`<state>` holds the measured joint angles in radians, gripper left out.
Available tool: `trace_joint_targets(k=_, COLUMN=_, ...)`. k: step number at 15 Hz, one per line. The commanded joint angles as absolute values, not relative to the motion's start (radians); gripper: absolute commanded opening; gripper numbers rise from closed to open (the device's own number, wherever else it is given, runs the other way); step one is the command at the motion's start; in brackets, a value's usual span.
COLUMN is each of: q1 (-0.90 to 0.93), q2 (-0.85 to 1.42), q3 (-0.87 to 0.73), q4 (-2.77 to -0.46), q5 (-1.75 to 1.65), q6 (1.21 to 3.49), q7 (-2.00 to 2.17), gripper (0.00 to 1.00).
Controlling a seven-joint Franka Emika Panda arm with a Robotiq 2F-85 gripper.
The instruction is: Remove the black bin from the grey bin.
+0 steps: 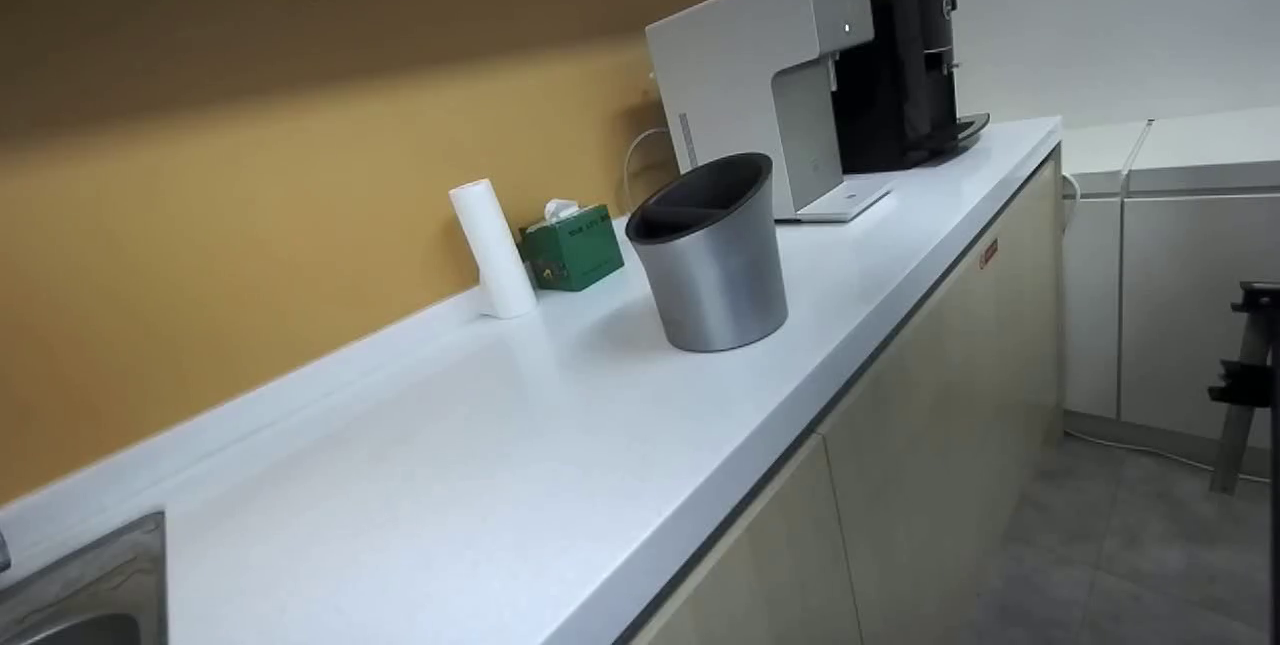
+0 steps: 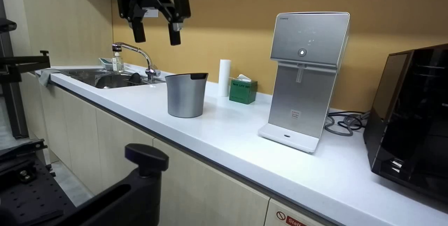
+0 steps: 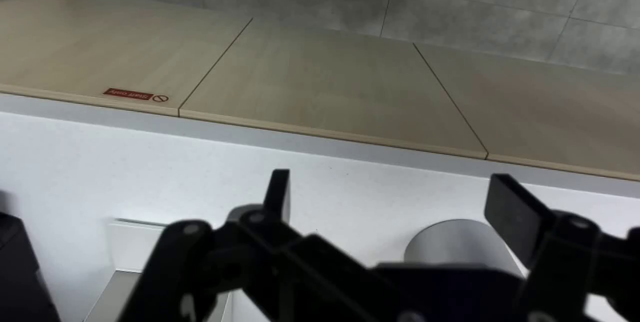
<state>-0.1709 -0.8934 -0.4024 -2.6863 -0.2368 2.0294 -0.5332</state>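
The grey bin [image 1: 715, 290] stands upright on the white counter; it also shows in an exterior view [image 2: 186, 98] and partly in the wrist view [image 3: 457, 244], where my gripper body hides its upper part. The black bin [image 1: 722, 183] sits inside the grey bin, with only its slanted rim and dark inside showing; a small black part of it shows at the rim in an exterior view [image 2: 198, 76]. My gripper [image 2: 156, 38] is open and empty, high above the counter and apart from both bins. Its fingers also show wide apart in the wrist view [image 3: 390, 187].
A white paper roll [image 1: 494, 247] and a green tissue box [image 1: 572, 247] stand behind the bins by the wall. A grey water dispenser [image 2: 304, 82] and a black coffee machine [image 2: 413, 124] stand along the counter. A sink with a faucet [image 2: 140, 52] lies at the far end.
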Motion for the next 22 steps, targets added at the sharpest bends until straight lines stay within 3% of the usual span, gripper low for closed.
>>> trace_joint_targets(k=1, q1=-0.171, q2=-0.893, q3=-0.401, q4=-2.684, q5=-0.235, q6=2.027, q7=-0.534, gripper=1.00)
trace_joint_targets(k=12, q1=-0.048, q2=-0.849, q3=-0.088, q4=-2.781, q5=-0.222, q6=2.269, q7=-0.288, gripper=1.00)
trace_joint_targets(k=18, q1=0.069, q2=-0.626, q3=0.107, q4=-2.691, q5=-0.181, q6=2.327, q7=-0.130, gripper=1.00)
trace_joint_targets(k=22, q1=0.162, q2=-0.441, q3=0.101, q4=-2.555, q5=-0.073, q6=2.240, q7=-0.196, gripper=1.00)
